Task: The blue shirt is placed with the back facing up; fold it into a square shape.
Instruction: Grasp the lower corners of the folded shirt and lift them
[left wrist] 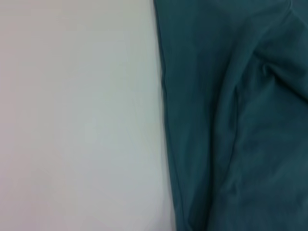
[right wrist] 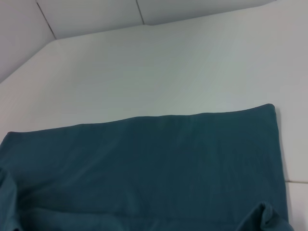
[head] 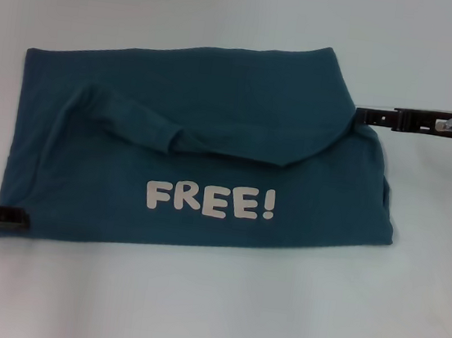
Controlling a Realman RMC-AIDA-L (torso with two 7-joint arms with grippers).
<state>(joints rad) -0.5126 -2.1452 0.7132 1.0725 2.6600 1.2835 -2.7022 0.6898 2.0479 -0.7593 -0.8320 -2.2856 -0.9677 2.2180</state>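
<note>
From my head camera, the blue shirt (head: 202, 162) lies spread across the white table (head: 208, 315), partly folded: its far portion is doubled over toward me into a rounded flap with a sleeve lying across it, and the white "FREE!" lettering (head: 210, 200) faces up on the layer nearest me. My left gripper (head: 7, 217) sits low at the shirt's near left corner, its dark fingertips just touching or overlapping the cloth edge; the shirt stretches away from it toward my right. Whether its jaws are closed on the fabric or merely resting beside it I cannot tell, since only their tips show. My right gripper (head: 364, 115) reaches in from the right, its black fingers lying level and meeting the shirt's right edge just where the folded flap ends; the cloth runs leftward from its tip. I cannot tell how far its jaws stand apart or whether they pinch the edge. In my left wrist camera, none of my own fingers appear; the blue shirt (left wrist: 240, 125) fills one side with soft creases and a straight hem bordering the bare table (left wrist: 77, 115). In my right wrist camera, again no fingers show; the shirt (right wrist: 144, 168) lies flat with a straight edge and a squared corner against the table (right wrist: 168, 62), and a small bunched fold rises near the frame's border.
</note>
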